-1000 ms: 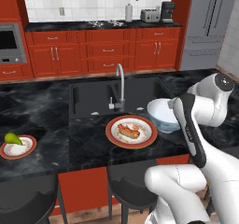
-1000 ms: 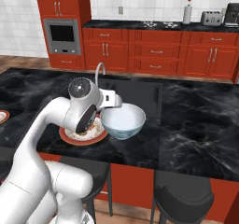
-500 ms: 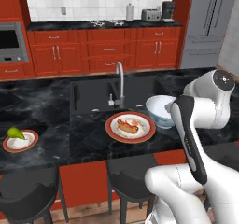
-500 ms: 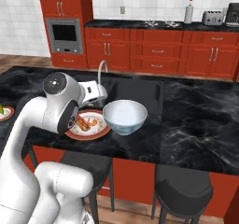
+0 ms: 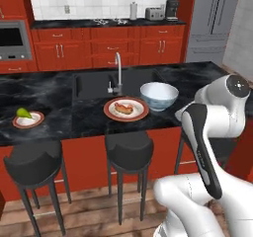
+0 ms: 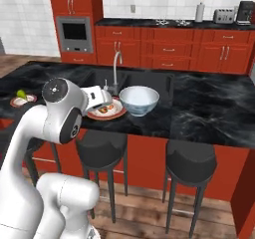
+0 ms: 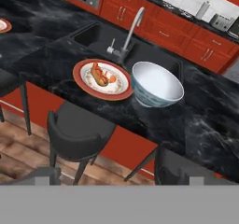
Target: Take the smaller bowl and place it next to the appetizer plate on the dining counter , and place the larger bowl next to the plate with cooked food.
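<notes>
The larger bowl (image 5: 159,95) (image 6: 139,99) (image 7: 156,85), white with a blue pattern, stands upright on the dining counter (image 5: 59,93) (image 6: 209,108). It is just right of the plate with cooked food (image 5: 126,108) (image 7: 102,78), almost touching it. The appetizer plate (image 5: 28,118) (image 6: 22,99) with its green piece lies far to the left. My gripper (image 7: 116,177) is open and empty. It hangs back from the counter's front edge, above the stools, looking down at bowl and plate. The smaller bowl is out of view.
A curved steel faucet (image 5: 118,68) and a sink (image 7: 98,36) lie behind the plate. Black stools (image 5: 34,162) (image 5: 131,149) (image 6: 189,158) stand along the counter's red front. Red cabinets and a wall oven (image 6: 74,33) line the back wall.
The whole picture has shifted: the base has backed away from the counter, and stools and floor now show. My open gripper has drawn back from the larger bowl, which stays beside the plate.
</notes>
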